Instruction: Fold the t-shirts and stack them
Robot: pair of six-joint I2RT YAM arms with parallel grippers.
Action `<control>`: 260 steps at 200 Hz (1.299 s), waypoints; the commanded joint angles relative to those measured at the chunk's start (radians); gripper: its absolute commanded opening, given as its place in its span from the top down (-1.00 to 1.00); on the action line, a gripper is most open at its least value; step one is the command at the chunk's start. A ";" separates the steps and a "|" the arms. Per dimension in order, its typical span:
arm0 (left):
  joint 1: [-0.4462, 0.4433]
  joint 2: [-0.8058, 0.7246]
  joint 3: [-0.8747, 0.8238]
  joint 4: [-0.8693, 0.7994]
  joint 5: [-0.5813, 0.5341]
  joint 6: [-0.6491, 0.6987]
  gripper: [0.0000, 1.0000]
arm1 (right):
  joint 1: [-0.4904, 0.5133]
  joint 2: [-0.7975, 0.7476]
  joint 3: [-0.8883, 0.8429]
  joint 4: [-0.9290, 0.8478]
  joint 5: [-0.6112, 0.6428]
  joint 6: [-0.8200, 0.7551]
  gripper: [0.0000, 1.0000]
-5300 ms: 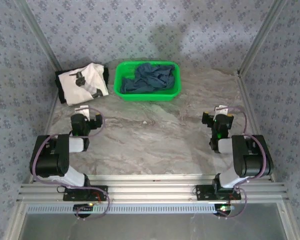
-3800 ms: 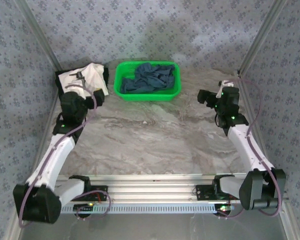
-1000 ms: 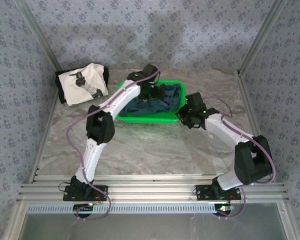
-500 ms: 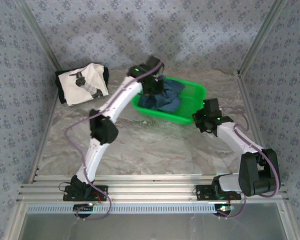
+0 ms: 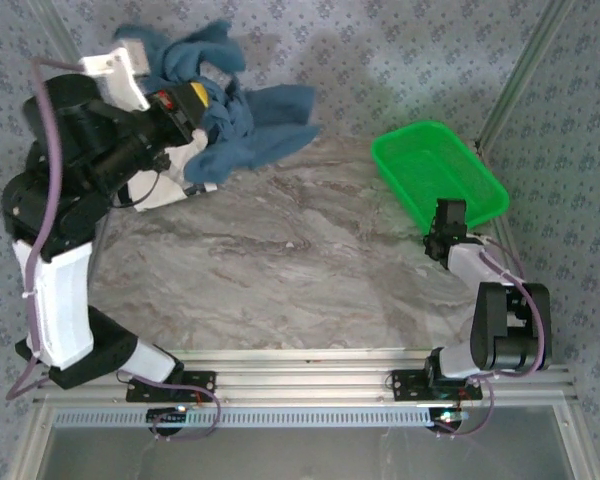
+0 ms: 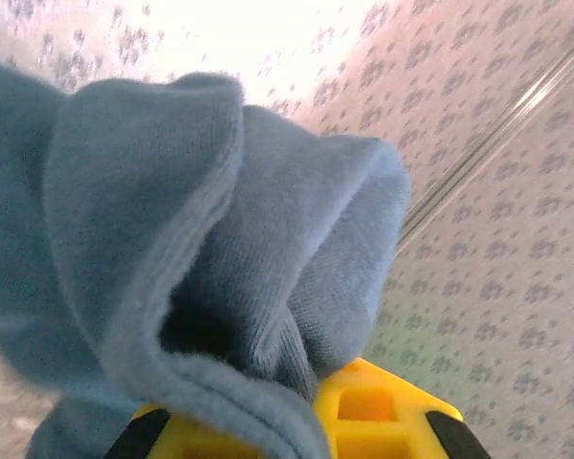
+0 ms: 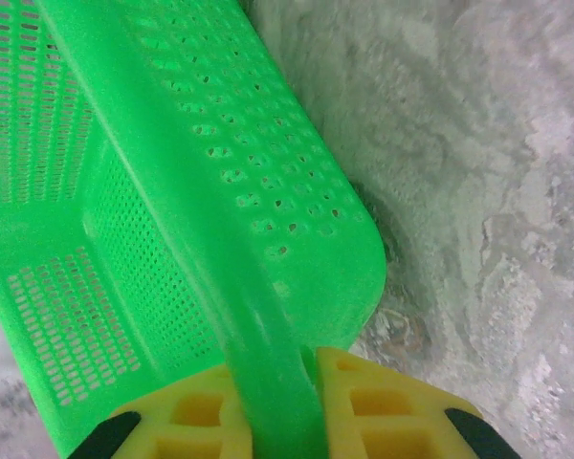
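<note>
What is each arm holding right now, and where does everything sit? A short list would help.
Left gripper: shut on the blue t-shirt, held high at the far left
Blue t-shirt: bunched, hanging in the air above the table
Right gripper: shut on the rim of the green basket
Green basket: at the table's far right
Table: marbled grey top

We record white shells and black joint housings on the left arm (image 5: 55, 290) and right arm (image 5: 500, 320); lilac cables (image 5: 46, 105) trail along both. The claw pads (image 7: 373, 402) are yellow, black-cornered.
</note>
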 commanded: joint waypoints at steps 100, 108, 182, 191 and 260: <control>0.041 0.176 -0.126 0.018 0.322 -0.075 1.00 | 0.003 -0.005 0.184 -0.118 -0.244 -0.251 -1.00; 0.058 0.146 -0.202 0.013 0.315 -0.094 1.00 | 0.018 -0.036 0.220 -0.200 -0.275 -0.342 -1.00; 0.502 -0.524 -1.616 0.194 0.182 -0.310 -0.40 | 0.385 0.040 0.351 -0.500 -0.610 -1.010 -1.00; 0.506 -0.548 -1.604 0.182 0.174 -0.300 -0.49 | 0.408 0.100 0.401 -0.577 -0.632 -1.088 -1.00; -0.148 -0.151 -1.239 0.107 0.360 -0.278 -0.62 | 0.454 0.429 0.652 -0.712 -0.700 -1.339 -0.93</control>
